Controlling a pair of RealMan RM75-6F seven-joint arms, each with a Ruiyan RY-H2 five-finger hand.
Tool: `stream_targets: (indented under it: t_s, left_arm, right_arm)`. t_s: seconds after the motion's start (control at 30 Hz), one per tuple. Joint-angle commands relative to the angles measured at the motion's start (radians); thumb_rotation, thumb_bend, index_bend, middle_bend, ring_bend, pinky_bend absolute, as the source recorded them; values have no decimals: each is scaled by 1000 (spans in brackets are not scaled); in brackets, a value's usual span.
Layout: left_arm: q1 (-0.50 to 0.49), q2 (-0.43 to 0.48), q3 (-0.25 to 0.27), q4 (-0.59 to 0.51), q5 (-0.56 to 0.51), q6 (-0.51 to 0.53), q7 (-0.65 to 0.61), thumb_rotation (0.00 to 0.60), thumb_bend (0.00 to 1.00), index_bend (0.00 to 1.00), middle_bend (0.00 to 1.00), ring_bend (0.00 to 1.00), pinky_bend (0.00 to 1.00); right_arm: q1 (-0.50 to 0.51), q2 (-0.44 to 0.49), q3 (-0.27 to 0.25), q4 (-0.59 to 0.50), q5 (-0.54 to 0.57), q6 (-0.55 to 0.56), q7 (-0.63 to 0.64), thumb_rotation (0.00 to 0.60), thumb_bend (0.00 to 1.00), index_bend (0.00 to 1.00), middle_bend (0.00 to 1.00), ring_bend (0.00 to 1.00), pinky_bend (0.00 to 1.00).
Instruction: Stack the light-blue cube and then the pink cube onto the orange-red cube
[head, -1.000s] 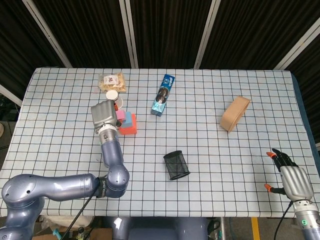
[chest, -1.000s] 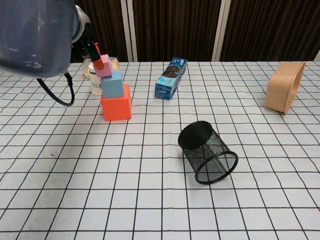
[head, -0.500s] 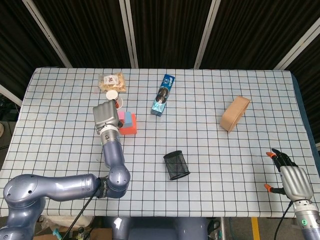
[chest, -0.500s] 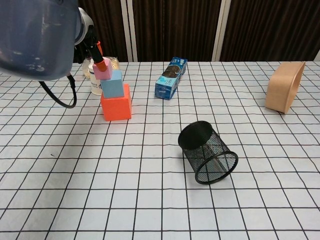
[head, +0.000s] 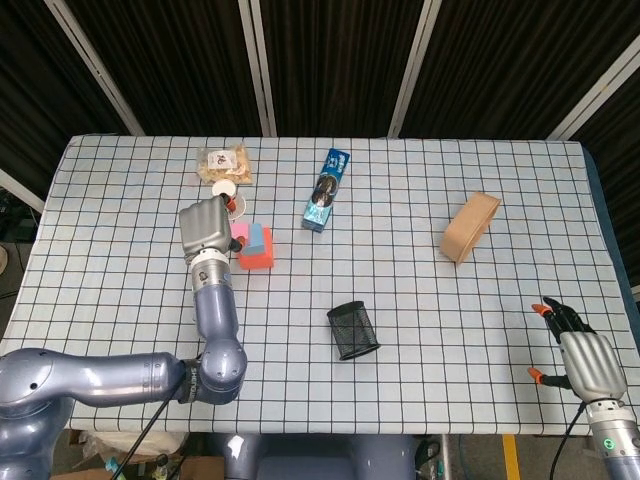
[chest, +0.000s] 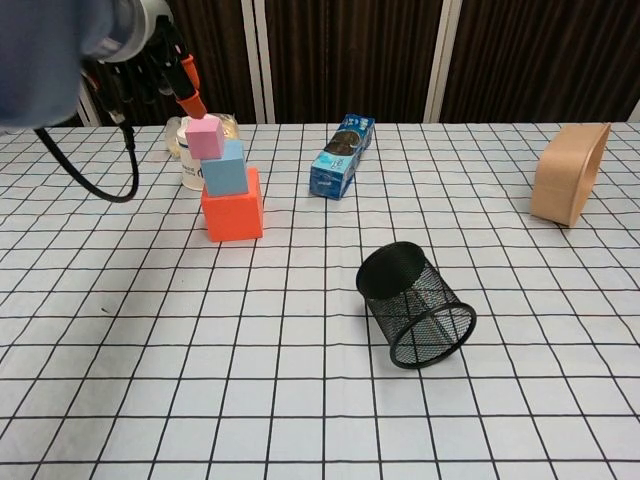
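Observation:
The pink cube (chest: 204, 137) sits on the light-blue cube (chest: 225, 170), which sits on the orange-red cube (chest: 232, 207) at the table's far left. The pink cube is offset to the left on the stack. My left hand (chest: 160, 62) hovers just above and left of the pink cube, fingers apart, holding nothing. In the head view the left hand (head: 205, 228) covers part of the stack; the pink cube (head: 241, 231), light-blue cube (head: 258, 238) and orange-red cube (head: 263, 259) show beside it. My right hand (head: 585, 358) hangs off the table's near right corner, fingers apart and empty.
A black mesh pen cup (chest: 415, 305) lies on its side mid-table. A blue box (chest: 342, 155) lies right of the stack. A tan basket (chest: 568, 172) stands at the far right. A white cup (chest: 188, 165) and a snack bag (head: 223, 163) are behind the stack.
My left hand has let go of the pink cube and risen up and to the left. The pink cube stays on the light-blue cube. The right hand has not moved.

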Motion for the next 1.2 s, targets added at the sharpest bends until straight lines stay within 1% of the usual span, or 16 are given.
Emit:
stream_targets:
  t_s: [0.03,0.13,0.23,0.37,0.57,0.67,0.93,1.2]
  left_arm:
    - [64,90,-3,-117,4,12,0,600,314,352,841,677,708]
    - [106,145,8,-168,-10,2,1,600,314,362,841,677,708]
    - [135,182,39,-193,-22,-23,10,600,314,364,841,678,708]
    - [152,197,93,-189,-29,-68,13,600,314,359,841,678,708]
    - [138,172,158,-160,-28,-109,15,600,314,325,841,678,708]
    - [128,154,182,-144,-20,-116,10,600,314,317,841,677,708]
    - [104,114,216,-110,-24,-120,8,600,314,313,841,677,708]
    - [81,81,238,-94,-22,-114,18,600,314,311,842,678,708]
  right_arm:
    - [0,0,-1,-2,-2,0,-1,600,137,178,106,135,347]
    - [0,1,-2,-6,-2,1,-4,600,138,178,106,135,348]
    - [-1,2,-2,-9,-3,2,-6,600,138,178,106,135,348]
    - [1,1,-3,-10,2,-4,-12,600,138,178,106,135,347]
    - [3,0,-1,-10,10,-11,-15,600,138,178,106,135,347]
    - [3,0,-1,-8,11,-11,-13,600,138,178,106,135,348]
    - [3,3,-2,-6,6,-9,-2,600,138,178,106,135,347]
    - [4,4,-3,-6,4,-12,4,600,138,186,106,135,347]
